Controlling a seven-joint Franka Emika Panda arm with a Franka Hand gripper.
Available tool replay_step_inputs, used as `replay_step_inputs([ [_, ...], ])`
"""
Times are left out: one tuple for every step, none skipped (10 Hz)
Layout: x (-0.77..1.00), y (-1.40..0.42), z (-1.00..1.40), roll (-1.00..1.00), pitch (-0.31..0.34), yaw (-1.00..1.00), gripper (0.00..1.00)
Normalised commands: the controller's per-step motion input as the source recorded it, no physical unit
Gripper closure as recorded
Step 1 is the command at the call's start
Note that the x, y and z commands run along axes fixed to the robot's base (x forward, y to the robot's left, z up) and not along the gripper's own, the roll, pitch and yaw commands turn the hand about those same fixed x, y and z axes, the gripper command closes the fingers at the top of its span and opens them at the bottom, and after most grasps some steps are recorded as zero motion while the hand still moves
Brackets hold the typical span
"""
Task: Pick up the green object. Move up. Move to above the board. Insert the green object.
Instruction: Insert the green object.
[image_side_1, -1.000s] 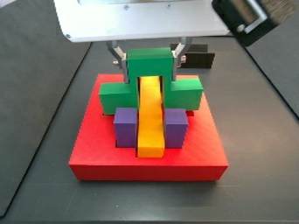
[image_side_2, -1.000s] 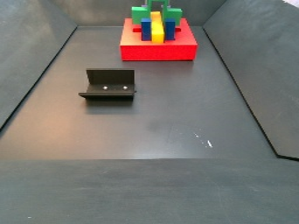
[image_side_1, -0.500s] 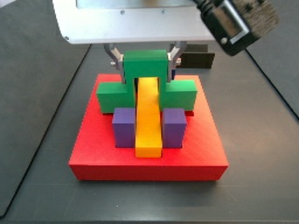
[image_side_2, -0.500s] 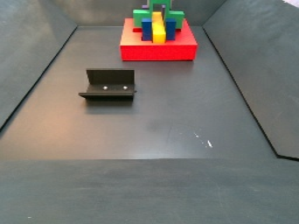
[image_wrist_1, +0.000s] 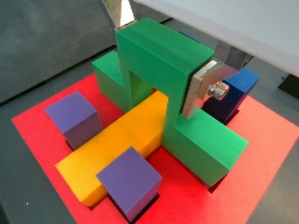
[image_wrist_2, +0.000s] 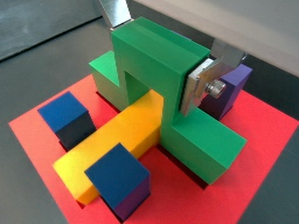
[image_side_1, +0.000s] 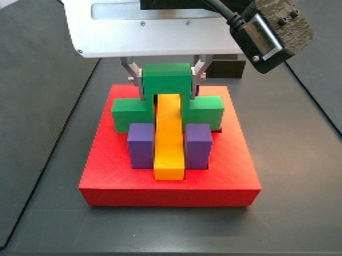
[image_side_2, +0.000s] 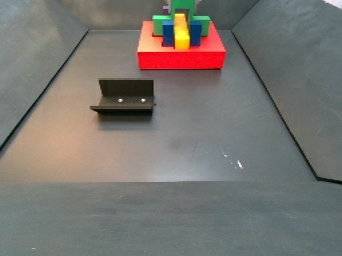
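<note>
Gripper (image_side_1: 168, 68) reaching down over the board (image_side_1: 168, 181) | fingers (image_wrist_1: 209, 85) pinching the green object's (image_wrist_1: 163, 61) raised middle cube | green object straddling the yellow bar (image_wrist_1: 119, 144) on the board

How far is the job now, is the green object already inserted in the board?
Done: the green object straddles the yellow bar on the board. In hand: the gripper grips its raised middle. Left: release; whether it is fully seated cannot be told.
</note>
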Motion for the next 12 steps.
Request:
replay_step_inputs([
  [0.3,-0.29,-0.06,0.23,0.014,-0.16,1.0],
  [0.4,-0.3,-0.04,0.28,0.047,-0.26,1.0],
  [0.32,-0.17,-0.03,0.33,0.066,-0.18,1.0],
  [0.18,0.0,-0.03,0.28,0.071,-0.04,1.0],
  [0.03,0.08,-0.01,0.18,0.059,0.0,1.0],
  [0.0,0.24,0.0,0.07,0.063,0.0,1.0],
  [0.03,0.23,0.0,0.01,0.06,0.0,1.0],
  [0.06,0.13,0.0,0.01,0.053,0.0,1.0],
  [0.02,0.0,0.0,0.0,0.021,0.0,1.0],
  [0.0,0.0,-0.14,-0.02,0.0,0.0,1.0],
  [0.0,0.0,-0.23,-0.07,0.0,0.0,1.0],
  [0.0,0.0,-0.28,-0.05,0.0,0.0,1.0],
])
